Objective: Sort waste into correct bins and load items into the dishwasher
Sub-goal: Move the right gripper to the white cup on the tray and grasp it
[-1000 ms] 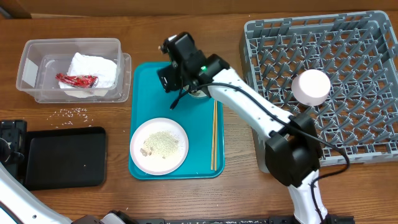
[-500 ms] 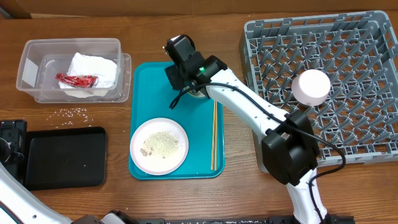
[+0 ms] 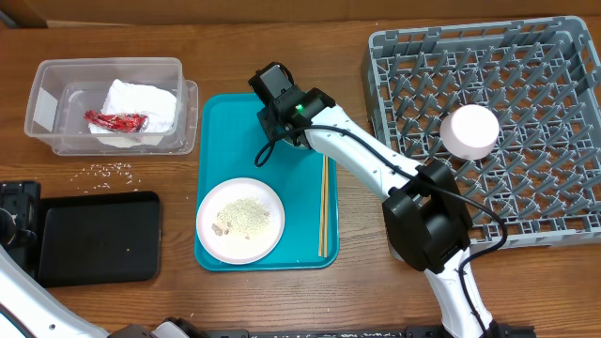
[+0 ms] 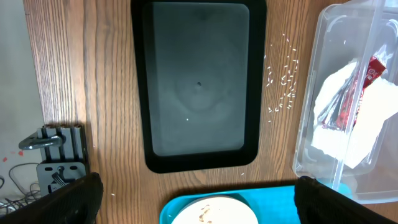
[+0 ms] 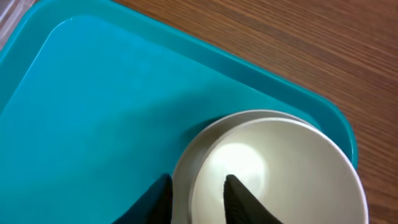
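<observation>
Overhead, left side: the clear tub holds the napkin and the red wrapper. Loose rice scraps lie on the bench just in front of it, near the black tray. In the left wrist view, the left gripper hangs over that tray, fingers wide apart, holding nothing.

Centre: the teal tray carries the plate with more rice on it and chopsticks beside it. A small pale bowl sits at the far end. The right gripper is on that bowl. The right wrist view shows one finger outside the wall and one inside, straddling the rim. A gap shows on the inner side, so we read it as not pinched yet.

Right: the dish rack, with the pink bowl upside down among the pegs.

Step in hand, our read: take the small bowl by its rim and rack it. To do that well:
- Seat the fingers deeper on the wall before closing.
- Close square to the rim so the bowl doesn't tip or skate on the tray.
- Lift straight up past the tray lip.
- Set it between free pegs, away from the pink bowl.
</observation>
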{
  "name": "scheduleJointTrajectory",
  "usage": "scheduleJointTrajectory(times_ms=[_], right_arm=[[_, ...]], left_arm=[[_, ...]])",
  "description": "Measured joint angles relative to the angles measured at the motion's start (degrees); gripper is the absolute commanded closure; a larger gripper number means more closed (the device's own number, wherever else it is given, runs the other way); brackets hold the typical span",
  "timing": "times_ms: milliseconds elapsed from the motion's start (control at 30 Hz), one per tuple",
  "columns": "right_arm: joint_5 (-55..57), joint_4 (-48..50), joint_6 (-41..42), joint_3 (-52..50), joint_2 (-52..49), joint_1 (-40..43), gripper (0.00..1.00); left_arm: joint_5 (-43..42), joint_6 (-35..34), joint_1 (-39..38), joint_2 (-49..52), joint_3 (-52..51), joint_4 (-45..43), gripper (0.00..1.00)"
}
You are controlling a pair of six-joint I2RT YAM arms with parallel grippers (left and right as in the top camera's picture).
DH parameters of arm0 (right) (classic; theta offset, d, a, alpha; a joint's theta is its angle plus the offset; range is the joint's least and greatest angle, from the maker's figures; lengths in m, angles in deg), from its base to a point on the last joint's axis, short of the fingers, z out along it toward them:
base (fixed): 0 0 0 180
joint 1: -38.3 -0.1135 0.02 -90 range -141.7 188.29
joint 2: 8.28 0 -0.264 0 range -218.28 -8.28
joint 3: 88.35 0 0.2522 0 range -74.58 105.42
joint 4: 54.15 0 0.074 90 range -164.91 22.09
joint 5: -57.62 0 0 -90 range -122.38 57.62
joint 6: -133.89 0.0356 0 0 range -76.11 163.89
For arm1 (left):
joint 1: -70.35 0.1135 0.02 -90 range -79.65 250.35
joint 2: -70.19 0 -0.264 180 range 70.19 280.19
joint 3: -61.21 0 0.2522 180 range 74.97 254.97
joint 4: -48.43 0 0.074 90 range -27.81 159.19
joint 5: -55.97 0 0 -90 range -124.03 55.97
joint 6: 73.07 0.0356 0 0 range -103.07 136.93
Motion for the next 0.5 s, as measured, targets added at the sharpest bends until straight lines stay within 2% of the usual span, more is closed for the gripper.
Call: scheduleJointTrajectory(times_ms=[233,500], right_arm=[[0.00,-0.61,0.20,0.00,0.00,0.00,0.96],[0.07,-1.70,0.61,0.57,0.00,0.00,0.96]], left_arm=[[0.00,0.00,0.00,0.00,0.00,0.02,0.00],[0.00,-0.02,0.00,0.00,0.00,0.00,0.00]])
